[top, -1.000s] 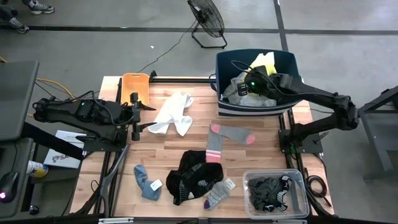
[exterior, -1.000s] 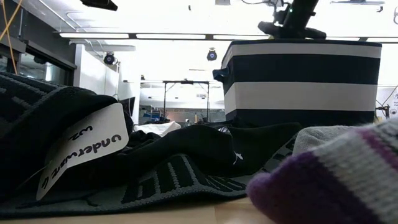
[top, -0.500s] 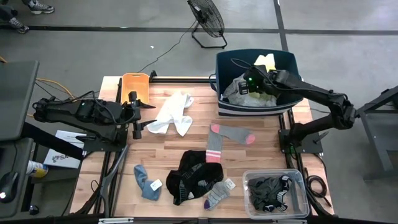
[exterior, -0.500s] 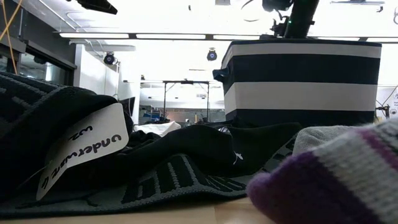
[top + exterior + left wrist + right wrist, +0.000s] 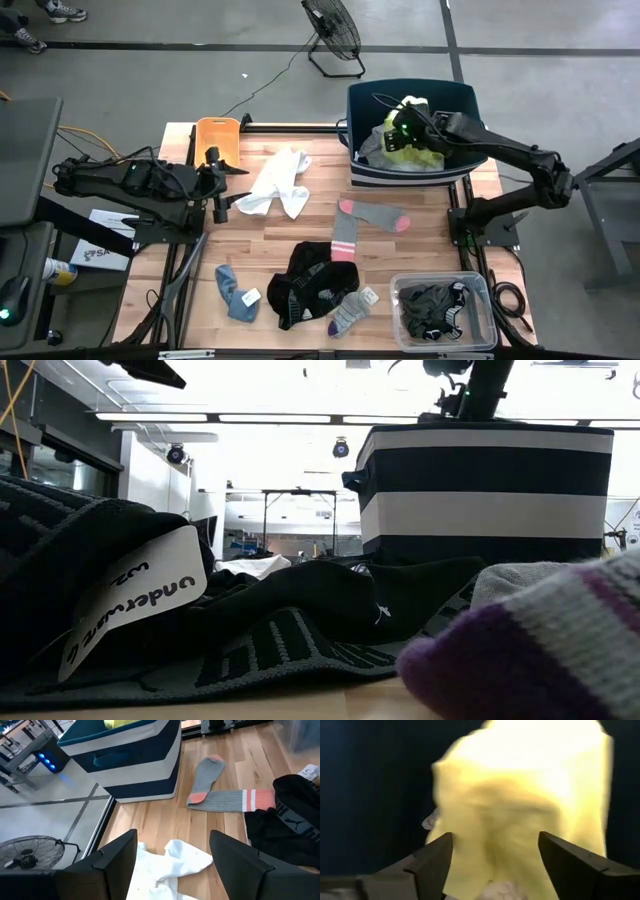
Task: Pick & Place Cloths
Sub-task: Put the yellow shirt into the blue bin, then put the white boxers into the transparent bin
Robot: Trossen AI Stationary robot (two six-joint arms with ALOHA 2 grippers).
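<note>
Down at the near edge of the table, a clear bin (image 5: 443, 312) holds a dark grey garment (image 5: 432, 305). Beside it, a grey sock with a purple toe (image 5: 347, 312) touches the black garment (image 5: 312, 280), whose white tag fills the near part of the low view, and a blue-grey sock (image 5: 234, 291) lies apart on its far left.

Moving to mid-table, the grey sock with pink ends (image 5: 362, 220) sits bent on the wood, one end touching the black garment. The white cloth (image 5: 278, 182) is spread just past it, near the left gripper (image 5: 218, 187). That gripper hovers high beside the cloth with its fingers (image 5: 116, 862) spread apart and nothing between them; its wrist view looks straight over the white cloth toward the grey sock.

Behind the left arm, a small orange tray (image 5: 216, 136) stands at the table's far left corner.

And at the far right, the navy tub (image 5: 372, 172) with its white band. The right gripper (image 5: 406, 131) reaches over it, jaws wide apart, the neon yellow cloth (image 5: 411, 150) lying just beyond them, inside the tub, on top of a grey cloth (image 5: 374, 146). In its wrist view the yellow fabric fills the gap between the open fingers (image 5: 432, 862), blurred, with no grip on it.
</note>
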